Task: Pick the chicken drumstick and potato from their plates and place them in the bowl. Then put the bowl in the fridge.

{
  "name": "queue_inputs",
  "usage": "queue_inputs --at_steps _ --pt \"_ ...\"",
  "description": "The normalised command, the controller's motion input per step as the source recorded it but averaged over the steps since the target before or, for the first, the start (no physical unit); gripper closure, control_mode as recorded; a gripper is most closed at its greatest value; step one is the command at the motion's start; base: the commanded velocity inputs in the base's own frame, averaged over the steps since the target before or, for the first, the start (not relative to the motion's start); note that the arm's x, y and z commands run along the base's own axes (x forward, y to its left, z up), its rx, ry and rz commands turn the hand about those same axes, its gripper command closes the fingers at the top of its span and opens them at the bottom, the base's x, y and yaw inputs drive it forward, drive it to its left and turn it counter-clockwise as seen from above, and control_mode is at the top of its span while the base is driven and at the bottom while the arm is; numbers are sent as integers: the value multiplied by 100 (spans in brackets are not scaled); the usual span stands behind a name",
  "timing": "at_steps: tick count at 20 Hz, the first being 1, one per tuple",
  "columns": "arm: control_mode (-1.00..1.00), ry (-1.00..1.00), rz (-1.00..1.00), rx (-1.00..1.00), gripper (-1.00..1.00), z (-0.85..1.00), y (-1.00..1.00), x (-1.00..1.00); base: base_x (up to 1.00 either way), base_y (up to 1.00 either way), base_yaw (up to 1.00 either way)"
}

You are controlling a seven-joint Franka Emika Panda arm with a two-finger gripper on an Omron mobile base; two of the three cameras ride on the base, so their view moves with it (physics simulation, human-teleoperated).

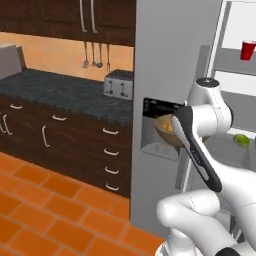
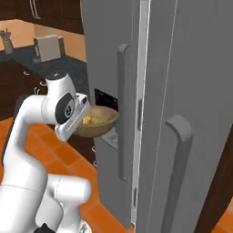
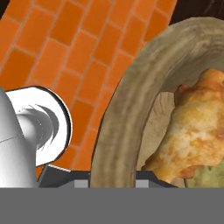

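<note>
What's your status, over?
Gripper shut on bowl rim. Drumstick and potato inside. Closed fridge door stands between bowl and shelves.

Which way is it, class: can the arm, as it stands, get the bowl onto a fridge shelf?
Probably not yet: the bowl, held in the hand, sits against the fridge door's outer face, which blocks the shelves.

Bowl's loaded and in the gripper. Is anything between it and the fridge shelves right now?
Yes. The bowl, held by the gripper with the chicken drumstick and potato inside, hangs against the outer face of the closed fridge door, by its black dispenser panel. The shelves lie beyond that door's edge, so it must go around.
</note>
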Motion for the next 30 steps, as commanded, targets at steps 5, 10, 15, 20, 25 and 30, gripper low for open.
queue_inputs --at_steps 5,10,15,20,25,30 --pt "100 0 0 0 100 0 0 0 11 73 -53" --pt "100 0 0 0 100 0 0 0 7 21 -65" --pt "100 0 0 0 100 0 0 0 -12 -12 -52" --pt "100 0 0 0 100 0 0 0 32 -1 -39" --pt "100 0 0 0 100 0 0 0 64 -38 -5" --pt "100 0 0 0 100 0 0 0 54 -22 -4"
